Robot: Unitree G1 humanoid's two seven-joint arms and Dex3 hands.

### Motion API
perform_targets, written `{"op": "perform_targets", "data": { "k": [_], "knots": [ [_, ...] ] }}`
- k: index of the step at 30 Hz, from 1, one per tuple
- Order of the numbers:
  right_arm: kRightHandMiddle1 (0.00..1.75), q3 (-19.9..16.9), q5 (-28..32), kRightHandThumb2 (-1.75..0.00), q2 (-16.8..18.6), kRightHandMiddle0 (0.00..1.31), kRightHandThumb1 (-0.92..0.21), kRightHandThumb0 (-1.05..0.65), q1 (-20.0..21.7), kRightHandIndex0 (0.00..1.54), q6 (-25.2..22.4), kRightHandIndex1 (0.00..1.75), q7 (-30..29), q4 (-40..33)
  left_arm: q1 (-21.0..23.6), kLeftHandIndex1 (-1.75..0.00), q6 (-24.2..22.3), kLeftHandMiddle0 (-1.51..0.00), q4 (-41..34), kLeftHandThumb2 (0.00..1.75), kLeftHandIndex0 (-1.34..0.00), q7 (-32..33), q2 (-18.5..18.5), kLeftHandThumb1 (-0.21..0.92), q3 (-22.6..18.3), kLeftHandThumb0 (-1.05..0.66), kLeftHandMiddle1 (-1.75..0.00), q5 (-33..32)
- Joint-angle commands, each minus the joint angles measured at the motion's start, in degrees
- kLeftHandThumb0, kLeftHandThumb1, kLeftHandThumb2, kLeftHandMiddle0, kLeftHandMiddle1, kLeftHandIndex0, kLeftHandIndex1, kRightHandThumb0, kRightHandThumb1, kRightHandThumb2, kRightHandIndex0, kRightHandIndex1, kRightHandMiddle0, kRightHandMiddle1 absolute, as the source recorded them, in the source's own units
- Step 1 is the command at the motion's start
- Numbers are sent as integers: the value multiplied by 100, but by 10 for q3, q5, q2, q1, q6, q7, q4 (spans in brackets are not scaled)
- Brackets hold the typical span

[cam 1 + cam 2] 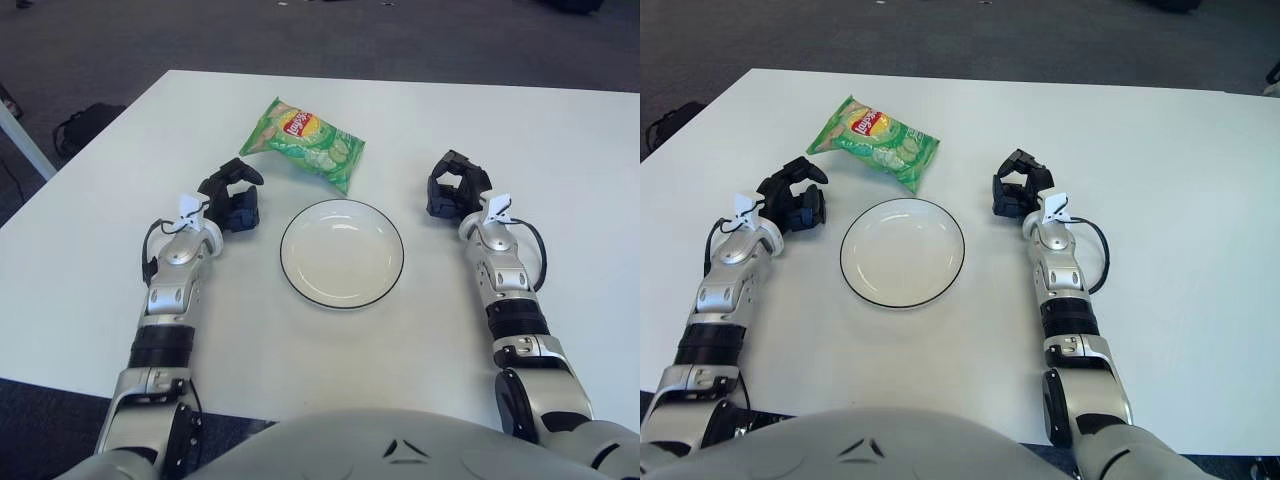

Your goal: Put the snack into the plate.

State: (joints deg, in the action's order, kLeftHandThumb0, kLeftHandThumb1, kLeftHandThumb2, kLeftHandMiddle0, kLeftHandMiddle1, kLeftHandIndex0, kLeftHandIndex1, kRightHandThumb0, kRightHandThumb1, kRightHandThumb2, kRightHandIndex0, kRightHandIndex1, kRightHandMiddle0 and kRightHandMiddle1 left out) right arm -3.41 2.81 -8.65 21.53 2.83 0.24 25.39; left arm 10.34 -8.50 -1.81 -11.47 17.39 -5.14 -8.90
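Note:
A green Lay's chip bag (304, 143) lies flat on the white table, just behind the plate and a little to its left. The white plate with a dark rim (342, 253) sits in the middle, with nothing in it. My left hand (233, 196) hovers left of the plate and below-left of the bag, fingers curled loosely, holding nothing and not touching the bag. My right hand (452, 187) shows to the right of the plate, its fingers also curled around nothing.
The white table (560, 150) reaches to dark carpet at the back. A black bag (80, 127) lies on the floor beyond the table's left edge.

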Motion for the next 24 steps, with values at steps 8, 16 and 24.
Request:
{"op": "perform_targets", "data": {
  "k": [8, 16, 24],
  "knots": [
    [175, 25, -45, -137, 5, 65, -27, -50, -21, 134, 15, 175, -15, 98, 45, -175, 39, -105, -54, 118, -53, -2, 92, 42, 16, -45, -175, 127],
    [175, 35, -69, -138, 3, 66, -26, -50, -15, 135, 41, 175, -30, 124, 87, -175, 106, -95, -47, 114, -50, 27, 108, 45, 40, -44, -175, 225],
    [175, 42, -84, -139, 0, 67, -25, -51, -11, 135, 46, 175, -44, 135, 130, -175, 142, -85, -48, 110, -48, 58, 115, 48, 58, -43, -175, 312]
  ]
}}
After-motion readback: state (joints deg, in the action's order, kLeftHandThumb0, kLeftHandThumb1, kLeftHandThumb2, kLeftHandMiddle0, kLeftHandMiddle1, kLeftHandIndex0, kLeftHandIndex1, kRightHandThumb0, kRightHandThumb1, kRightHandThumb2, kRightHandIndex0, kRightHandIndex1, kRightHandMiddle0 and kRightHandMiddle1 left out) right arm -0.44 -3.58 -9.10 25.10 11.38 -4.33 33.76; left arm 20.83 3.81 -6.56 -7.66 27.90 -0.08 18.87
